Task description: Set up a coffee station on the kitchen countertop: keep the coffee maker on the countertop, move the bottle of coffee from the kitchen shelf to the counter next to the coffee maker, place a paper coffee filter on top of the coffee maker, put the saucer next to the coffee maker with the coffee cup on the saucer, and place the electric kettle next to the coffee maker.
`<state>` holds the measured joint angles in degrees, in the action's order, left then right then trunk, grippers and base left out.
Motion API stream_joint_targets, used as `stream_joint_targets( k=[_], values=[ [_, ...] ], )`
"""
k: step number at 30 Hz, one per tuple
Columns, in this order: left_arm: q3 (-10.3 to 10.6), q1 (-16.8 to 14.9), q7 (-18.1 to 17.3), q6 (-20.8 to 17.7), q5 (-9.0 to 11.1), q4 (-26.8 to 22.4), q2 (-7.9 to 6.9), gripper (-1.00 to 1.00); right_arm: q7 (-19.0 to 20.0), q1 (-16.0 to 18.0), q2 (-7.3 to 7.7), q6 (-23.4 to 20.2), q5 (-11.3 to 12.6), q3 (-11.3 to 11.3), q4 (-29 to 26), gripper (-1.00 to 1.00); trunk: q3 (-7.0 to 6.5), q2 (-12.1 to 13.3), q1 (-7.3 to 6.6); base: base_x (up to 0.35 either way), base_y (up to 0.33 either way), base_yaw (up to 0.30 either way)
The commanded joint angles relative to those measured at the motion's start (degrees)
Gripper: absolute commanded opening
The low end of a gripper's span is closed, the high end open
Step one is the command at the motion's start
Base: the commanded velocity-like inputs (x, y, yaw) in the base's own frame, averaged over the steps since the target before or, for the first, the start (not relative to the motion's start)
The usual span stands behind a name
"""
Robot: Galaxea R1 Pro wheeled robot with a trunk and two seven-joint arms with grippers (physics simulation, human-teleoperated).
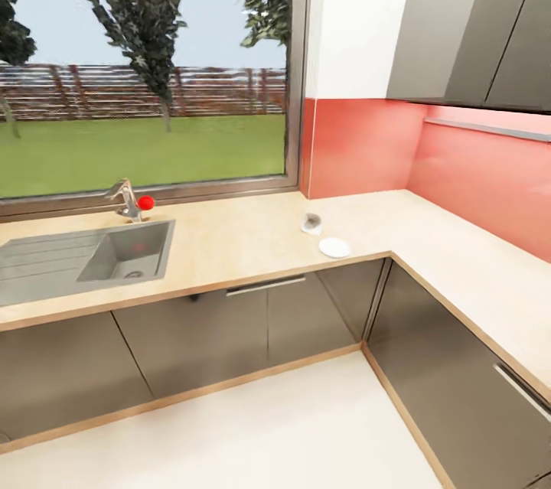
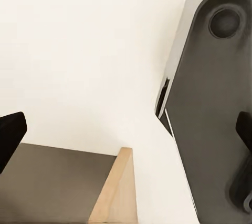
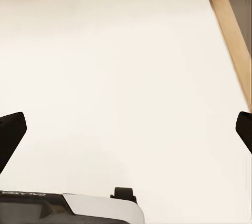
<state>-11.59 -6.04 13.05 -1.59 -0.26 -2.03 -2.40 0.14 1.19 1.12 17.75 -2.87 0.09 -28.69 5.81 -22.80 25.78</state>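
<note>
The kitchen countertop [image 1: 245,244] runs under the window and turns along the right wall. Near its inner corner lies the white saucer [image 1: 334,247]. The small coffee cup [image 1: 311,223] stands on the counter just behind the saucer, apart from it. My left gripper [image 2: 126,134] hangs open over the white floor, and its dark fingertips [image 2: 10,137] stand wide apart. My right gripper [image 3: 126,132] is open as well, with nothing between its fingers [image 3: 10,134]. The coffee maker, bottle of coffee, paper coffee filter, electric kettle and kitchen shelf are out of view.
A steel sink [image 1: 84,259] with a faucet [image 1: 126,202] and a red knob sits at the counter's left. Grey cabinet fronts [image 1: 252,328] stand below, and wall cabinets [image 1: 474,22] hang at the upper right. My grey base [image 2: 210,103] stands on the white floor [image 1: 252,435].
</note>
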Motion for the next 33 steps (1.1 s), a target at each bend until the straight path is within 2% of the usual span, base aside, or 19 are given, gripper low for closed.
stream_joint_targets(
  k=[1, 14, 16, 17, 18, 20, 21, 24, 25, 27, 33],
  values=[
    [-0.25, -0.02, 0.13, -0.17, -0.02, -0.08, -0.01, 1.00, 0.02, 0.04, 0.00, 0.15, -0.29, 0.00, 0.00, 1.00, 0.12, -0.12, 0.00, -0.211, -0.074, 0.001],
    [-0.42, -0.02, 0.14, -0.19, -0.12, -0.08, -0.38, 1.00, -0.05, 0.04, -0.14, 0.16, -0.21, 0.06, -0.34, 1.00, 0.12, -0.12, 0.00, -0.039, -0.012, 0.000],
    [-0.32, -0.02, 0.02, -0.17, -0.45, -0.27, -0.79, 1.00, -0.43, 0.22, -0.51, -0.28, -0.08, 0.00, -10.11, 1.00, 0.12, -0.12, 0.00, 0.000, 0.000, 0.000],
    [-0.26, -0.02, -0.01, -0.17, -0.47, -0.29, -0.78, 1.00, -0.44, 0.38, -0.56, -0.46, -0.07, 0.00, -11.71, 1.00, 0.12, -0.12, 0.00, 0.000, 0.000, 0.000],
    [-0.06, -0.02, -0.10, -0.20, -0.53, -0.31, -0.73, 1.00, -0.47, 1.35, -0.81, -1.55, -0.05, -0.01, -16.29, 1.00, 0.12, -0.12, 0.00, 0.000, 0.000, 0.000],
    [0.09, -0.02, -0.18, -0.35, -0.59, -0.31, -0.69, 1.00, -0.48, 5.41, -1.66, -6.42, 0.01, -0.01, -21.68, 1.00, 0.12, -0.12, 0.00, 0.000, 0.000, 0.000],
    [0.15, -0.02, -0.20, -0.45, -0.68, -0.23, -0.64, 1.00, -0.52, 10.95, -2.31, -12.63, 0.04, -0.01, -23.48, 1.00, 0.12, -0.12, 0.00, 0.000, 0.000, 0.000],
    [0.22, -0.01, -0.21, -0.50, -0.91, -0.13, -0.66, 1.00, -0.96, 18.93, -2.63, -19.96, 0.13, -0.01, -24.09, 1.00, 0.12, -0.12, 0.00, 0.000, 0.000, 0.000],
    [0.22, -0.01, -0.19, -0.50, -0.97, -0.12, -0.66, 1.00, -1.29, 20.43, -2.66, -21.08, 0.15, -0.01, -24.13, 1.00, 0.12, -0.12, 0.00, 0.000, 0.000, 0.000],
    [0.24, -0.02, -0.16, -0.51, -1.19, -0.05, -0.71, 1.00, -3.82, 25.67, -2.73, -24.31, 0.23, -0.01, -24.22, 1.00, 0.12, -0.12, 0.00, 0.000, 0.000, 0.000],
    [0.25, -0.02, -0.13, -0.47, -1.24, 0.00, -0.74, 1.00, -11.05, 34.23, -3.25, -27.16, 0.33, -0.01, -24.22, 1.00, 0.12, -0.12, 0.00, 0.000, 0.000, 0.000]
  ],
)
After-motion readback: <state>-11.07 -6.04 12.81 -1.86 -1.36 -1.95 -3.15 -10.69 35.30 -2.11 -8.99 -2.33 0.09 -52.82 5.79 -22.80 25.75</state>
